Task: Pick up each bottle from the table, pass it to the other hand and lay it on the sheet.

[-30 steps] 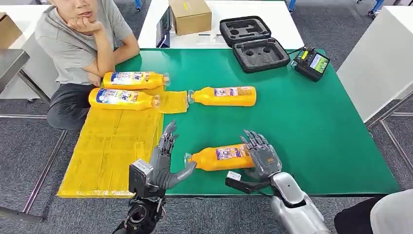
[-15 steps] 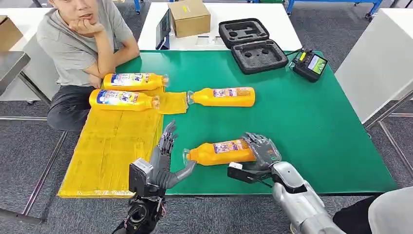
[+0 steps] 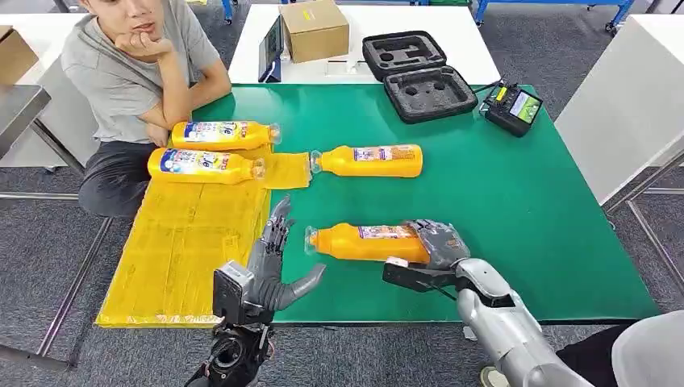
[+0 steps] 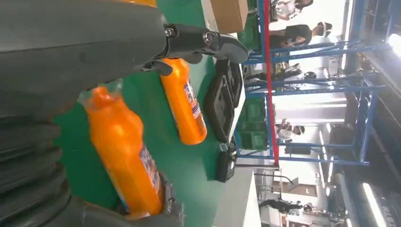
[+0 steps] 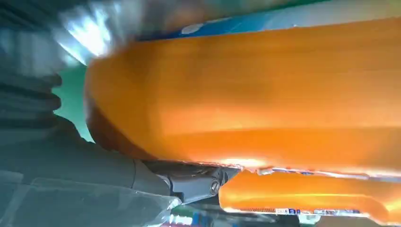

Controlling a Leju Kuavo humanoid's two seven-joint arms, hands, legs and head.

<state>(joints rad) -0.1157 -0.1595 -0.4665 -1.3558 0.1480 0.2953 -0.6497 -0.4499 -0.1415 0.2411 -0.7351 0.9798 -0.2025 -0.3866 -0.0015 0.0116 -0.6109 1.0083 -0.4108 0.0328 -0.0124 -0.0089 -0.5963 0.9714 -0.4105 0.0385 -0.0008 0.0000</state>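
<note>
Yellow sheet (image 3: 181, 242), left edge of the green bench (image 3: 516, 210) — two orange bottles laid on it near its far end, one (image 3: 222, 134) beyond the other (image 3: 203, 164); judged half done. Left robot hand (image 3: 274, 266) — fingers spread, holding nothing, raised beside the sheet as if to receive. Third orange bottle (image 3: 367, 160) lies untouched on the bench just off the sheet's corner; fourth orange bottle (image 3: 367, 243) — base gripped by the right robot hand (image 3: 435, 244), cap toward the left hand, handover and laying not yet done.

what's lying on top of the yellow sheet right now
Two orange bottles lie on their sides at the far end of the yellow sheet. The rest of the sheet is bare.
</note>
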